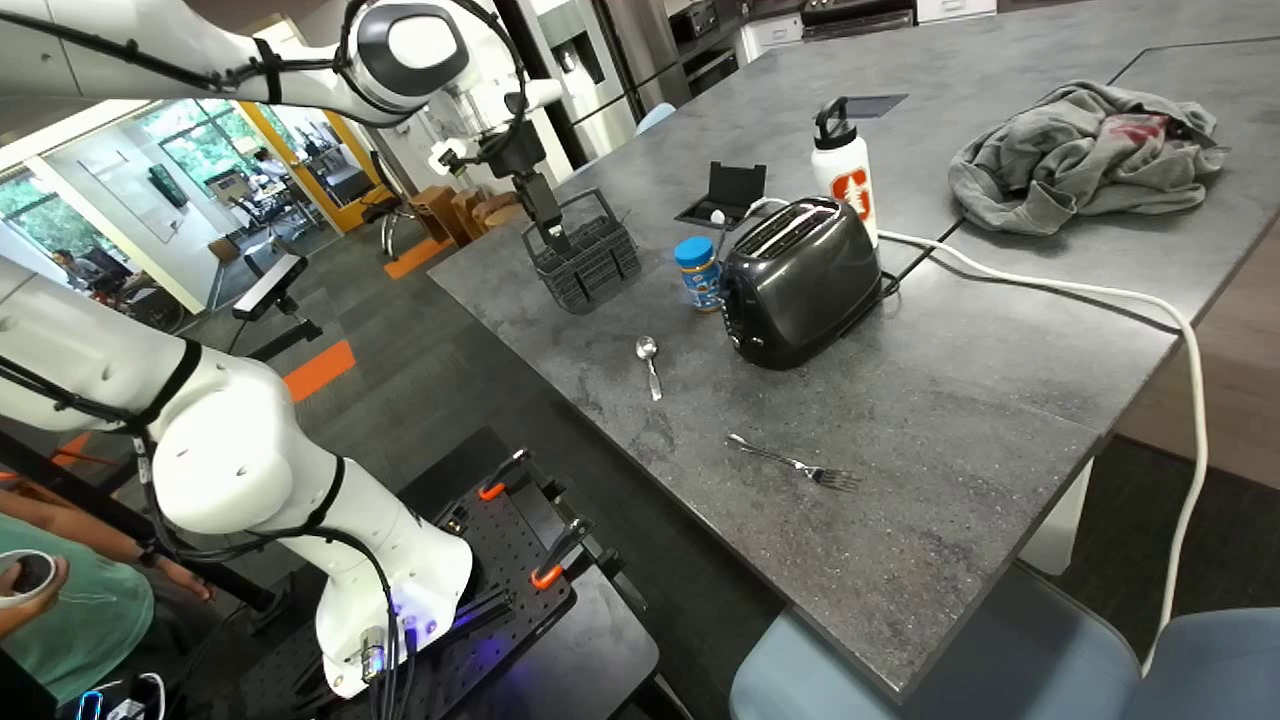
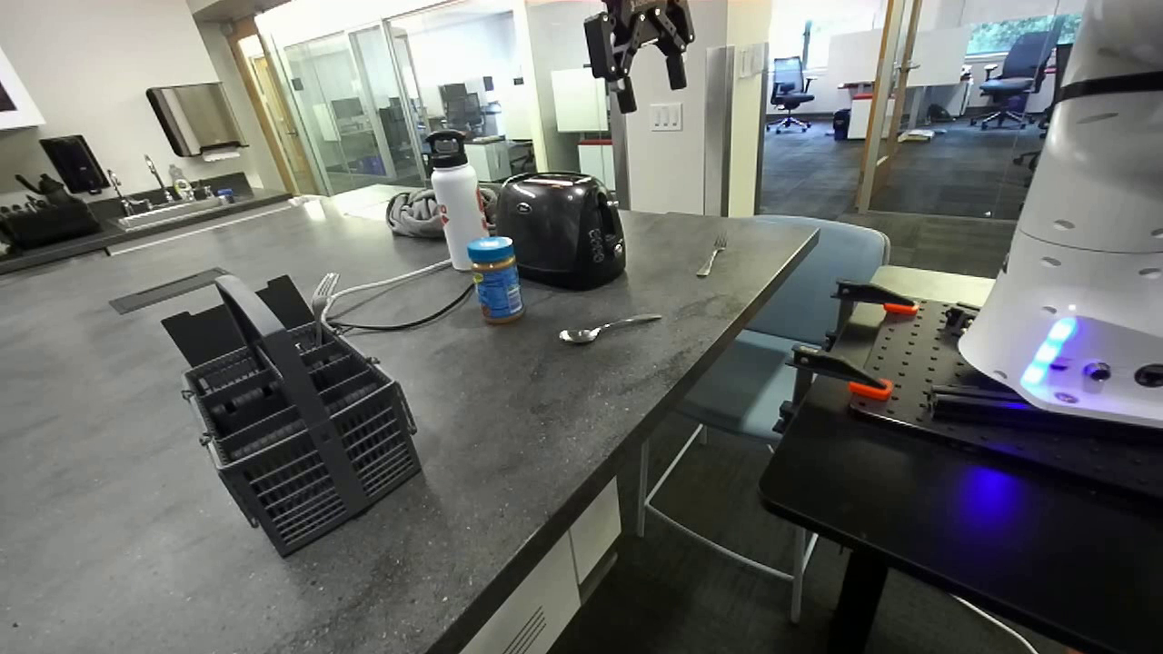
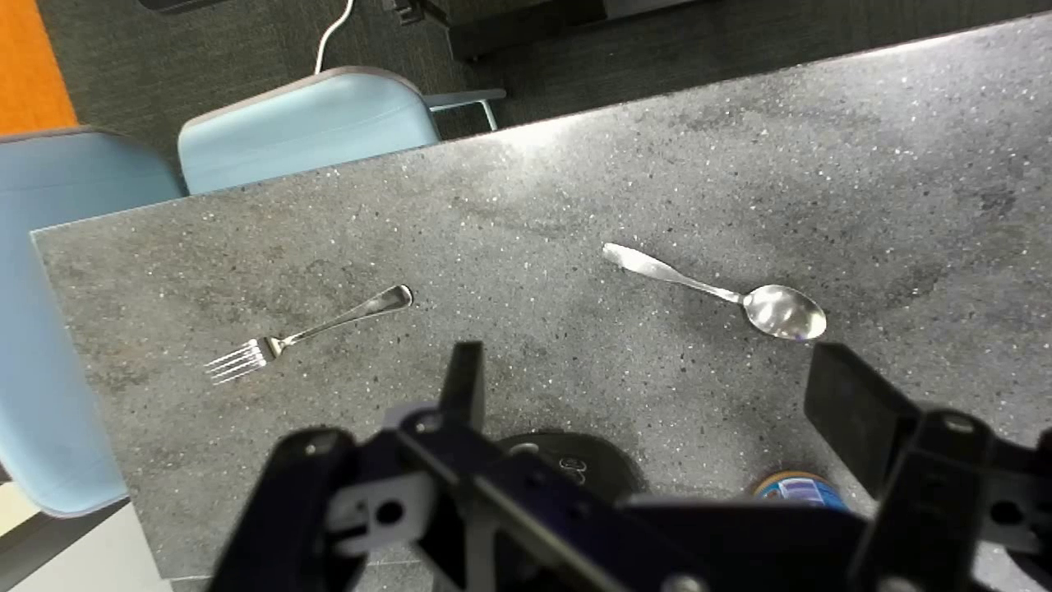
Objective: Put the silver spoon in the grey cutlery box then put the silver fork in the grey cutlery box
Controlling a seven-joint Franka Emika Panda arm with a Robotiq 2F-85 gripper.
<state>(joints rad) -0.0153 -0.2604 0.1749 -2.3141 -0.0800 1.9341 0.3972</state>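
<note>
Silver spoon [image 3: 752, 302] showed up fine, but the spread-wide, empty hand [image 3: 649, 374] blocked much of the toaster [image 3: 600, 458] in the wrist view.

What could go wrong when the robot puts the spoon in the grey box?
The silver spoon lies flat, so the open gripper might slip off it. The grey cutlery box has an arched handle over its top, which the spoon could bump. The blue-lidded jar near the spoon might tip if nudged.
</note>
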